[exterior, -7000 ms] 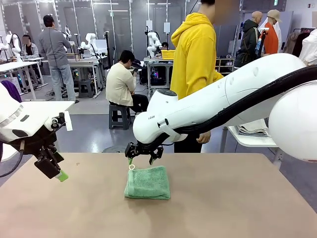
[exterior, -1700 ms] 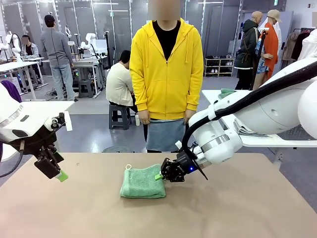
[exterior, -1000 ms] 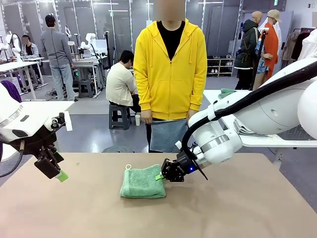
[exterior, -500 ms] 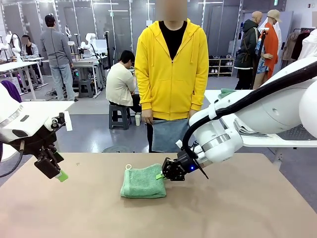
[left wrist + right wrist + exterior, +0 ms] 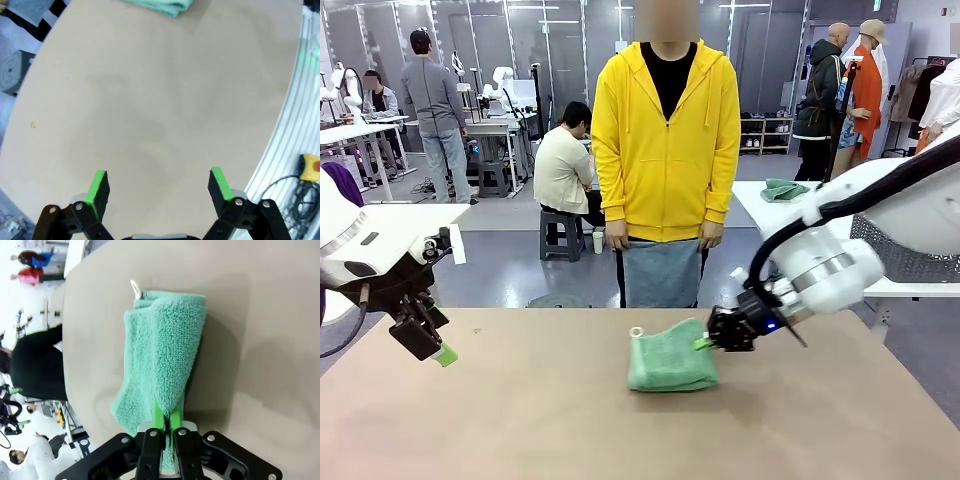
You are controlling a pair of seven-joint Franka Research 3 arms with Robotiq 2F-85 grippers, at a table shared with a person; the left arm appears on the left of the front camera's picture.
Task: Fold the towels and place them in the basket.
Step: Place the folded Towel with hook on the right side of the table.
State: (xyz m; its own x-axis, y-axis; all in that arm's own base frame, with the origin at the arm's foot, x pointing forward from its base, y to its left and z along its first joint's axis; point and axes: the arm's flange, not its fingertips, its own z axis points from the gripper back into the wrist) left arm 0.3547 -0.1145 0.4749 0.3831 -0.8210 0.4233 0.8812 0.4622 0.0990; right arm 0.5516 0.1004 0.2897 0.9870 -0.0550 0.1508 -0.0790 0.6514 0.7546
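Observation:
A folded mint green towel (image 5: 668,362) with a white loop (image 5: 636,332) lies on the brown table (image 5: 520,420), right of centre. My right gripper (image 5: 704,343) is shut on its right edge, and that edge sits slightly raised. The right wrist view shows the green pads (image 5: 159,416) pinching the towel's (image 5: 165,350) fold. My left gripper (image 5: 432,346) hovers open over the table's left side with nothing in it (image 5: 157,181); the towel (image 5: 160,6) is far from it. A person at the far edge holds a pale grey-blue towel (image 5: 662,272) at the waist. The dark mesh basket (image 5: 910,262) stands on a side table to the right.
A white side table (image 5: 770,212) behind my right arm carries another green cloth (image 5: 782,188). The person in a yellow hoodie (image 5: 665,140) stands close to the table's far edge. Bare tabletop lies in front and to the left of the towel.
My right gripper has pulled the green towel to the right, from left of centre to right of centre. The left arm has not moved.

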